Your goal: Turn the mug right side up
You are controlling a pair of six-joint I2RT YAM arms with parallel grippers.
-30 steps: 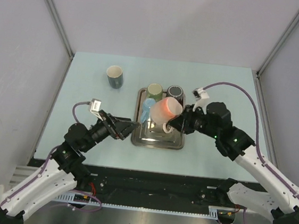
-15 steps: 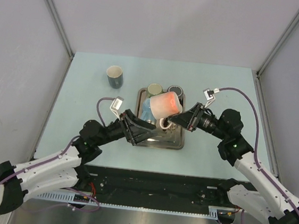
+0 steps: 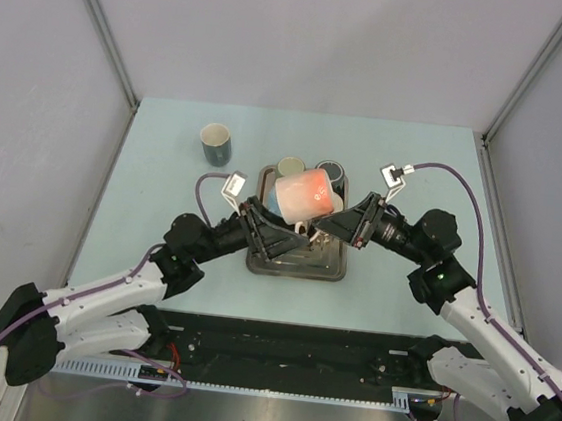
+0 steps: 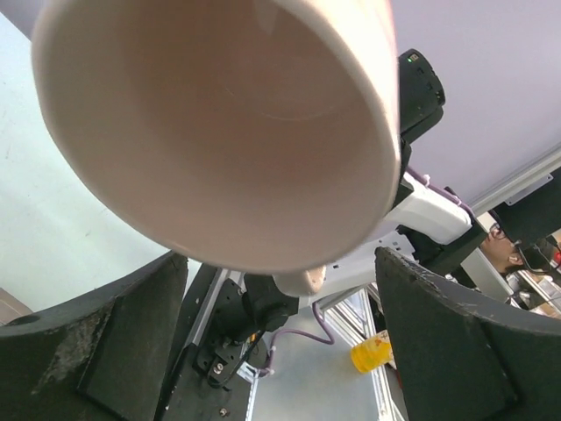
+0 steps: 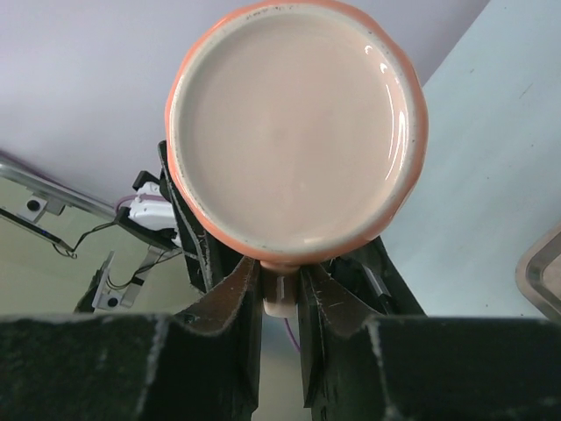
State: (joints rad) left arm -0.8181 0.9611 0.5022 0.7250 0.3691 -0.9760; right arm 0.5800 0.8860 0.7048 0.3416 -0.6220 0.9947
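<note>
Your right gripper (image 5: pixel 280 285) is clenched on the handle (image 5: pixel 280 304) of the orange mug (image 3: pixel 309 195). The mug hangs in the air over the steel tray (image 3: pixel 327 272), lying roughly sideways, with its base toward the right wrist and its mouth toward the left. Your left gripper (image 4: pixel 279 263) is spread wide, its fingers (image 4: pixel 96 351) flanking the mug's rim; you cannot tell whether they touch it. A green mug (image 3: pixel 291 167) and a dark mug (image 3: pixel 331 169) crowd the tray's far end, just beyond the held mug. Another dark cup (image 3: pixel 215 144) stands well apart to the far left. The table (image 3: pixel 415 174) runs from the tray's right rim out to the side wall
</note>
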